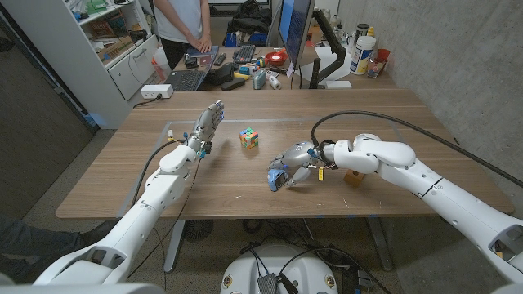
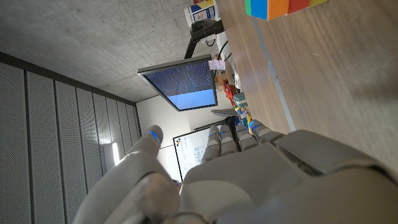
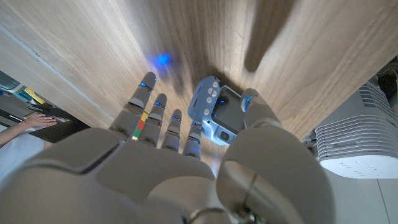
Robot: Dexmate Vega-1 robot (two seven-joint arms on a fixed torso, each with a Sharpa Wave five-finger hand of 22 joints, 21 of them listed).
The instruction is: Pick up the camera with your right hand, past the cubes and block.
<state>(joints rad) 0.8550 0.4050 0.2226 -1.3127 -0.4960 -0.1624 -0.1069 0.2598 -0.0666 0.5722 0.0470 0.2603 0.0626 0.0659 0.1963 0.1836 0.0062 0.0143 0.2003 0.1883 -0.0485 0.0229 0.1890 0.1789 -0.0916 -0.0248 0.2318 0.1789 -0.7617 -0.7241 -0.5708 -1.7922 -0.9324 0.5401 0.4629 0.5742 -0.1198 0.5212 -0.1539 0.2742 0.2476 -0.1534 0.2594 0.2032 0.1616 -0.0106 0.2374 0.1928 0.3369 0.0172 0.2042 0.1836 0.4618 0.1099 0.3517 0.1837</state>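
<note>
A robot stands at a wooden table [image 1: 245, 175] with both arms reaching over it. Its right hand [image 1: 296, 162] is near the middle of the table, fingers [image 3: 163, 115] pointing left and down toward the surface. A small light-blue camera [image 1: 278, 179] sits at the tips of this hand, low against the wood. In the right wrist view the camera [image 3: 216, 115] lies between the thumb and the other fingers, with the thumb touching its side; whether the hand fully grips it cannot be told.

A multicoloured cube [image 1: 249, 138] stands on the table just beyond and to the left of the right hand. A small tan block [image 1: 354, 176] lies to the right, partly behind the right forearm.

The left hand [image 1: 207, 124] is raised on the left side of the table, fingers straight and pointing forward, holding nothing. At the far side, a person [image 1: 185, 24] stands by a cluttered desk with a monitor [image 1: 296, 24].
</note>
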